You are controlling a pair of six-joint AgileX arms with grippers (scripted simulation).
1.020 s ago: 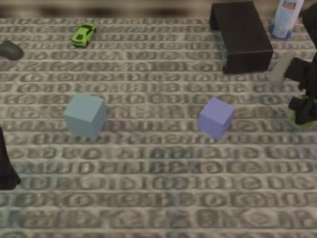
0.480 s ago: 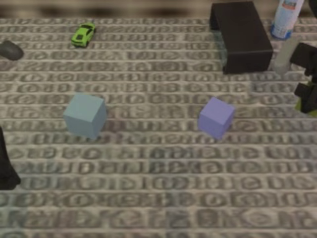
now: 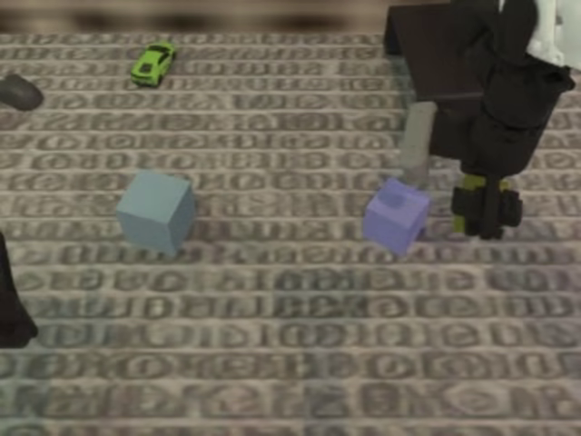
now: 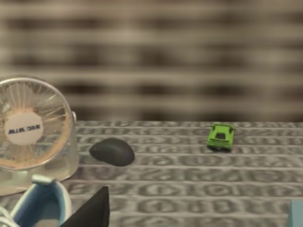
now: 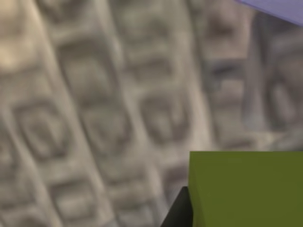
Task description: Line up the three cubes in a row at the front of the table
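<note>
Patterned desk (image 3: 272, 363), nothing lined up at its front edge yet. Using the blue-grey cube (image 3: 156, 211) as your landmark: it sits mid-desk, not in any row. Your left claw (image 3: 14, 309) is parked at the desk's left edge, nearer the front than that cube; can't tell if it's open or closed. Green toy car (image 3: 152, 63) is well behind the cube. Lavender cube (image 3: 396, 214) sits well to the right of the blue-grey one, roughly level with it. Farthest right, beyond the lavender cube, your right claw (image 3: 486, 207) is clamped on the olive-yellow cube (image 5: 246, 189); the right wrist view shows it filling the grip above the desk, lavender corner just beyond. Black box (image 3: 427, 54) is behind. My read: one cube in hand, zero placed, all three left.
</note>
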